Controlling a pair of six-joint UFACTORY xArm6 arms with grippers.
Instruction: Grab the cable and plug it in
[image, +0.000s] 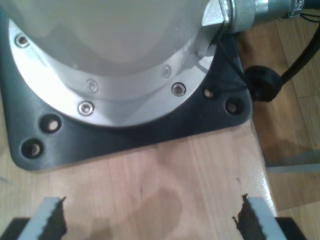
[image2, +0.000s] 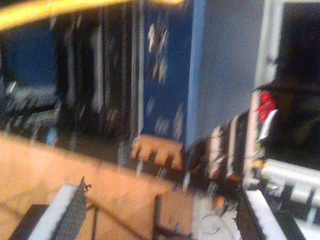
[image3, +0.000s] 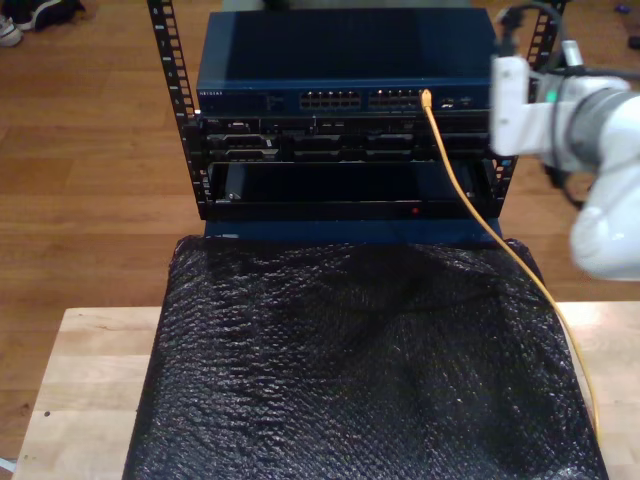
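In the exterior view the cable (image3: 500, 240) is seen as a thin orange-yellow line. Its end is seated in a port on the front of the blue network switch (image3: 345, 65) at the top of the black rack (image3: 345, 165). From there it is led down toward the exterior view's right, over the edge of the black textured mat (image3: 365, 365) that is spread on the wooden table (image3: 90, 385). A white arm (image3: 600, 150) is seen at the exterior view's right edge, level with the rack; which arm it is cannot be told.

In the first wrist view my first gripper (image: 150, 220) is seen with its fingers spread wide and nothing between them. It is held above bare light wood, just beside a black base plate (image: 125, 135) on which a round metal flange (image: 115, 90) is bolted.

The second wrist view is blurred. My second gripper (image2: 162, 215) is likewise shown spread apart, with nothing gripped. A yellow streak, apparently the cable (image2: 75, 9), is seen beyond it, and the blue switch face (image2: 165, 65) and wooden floor (image2: 45, 175) are made out.
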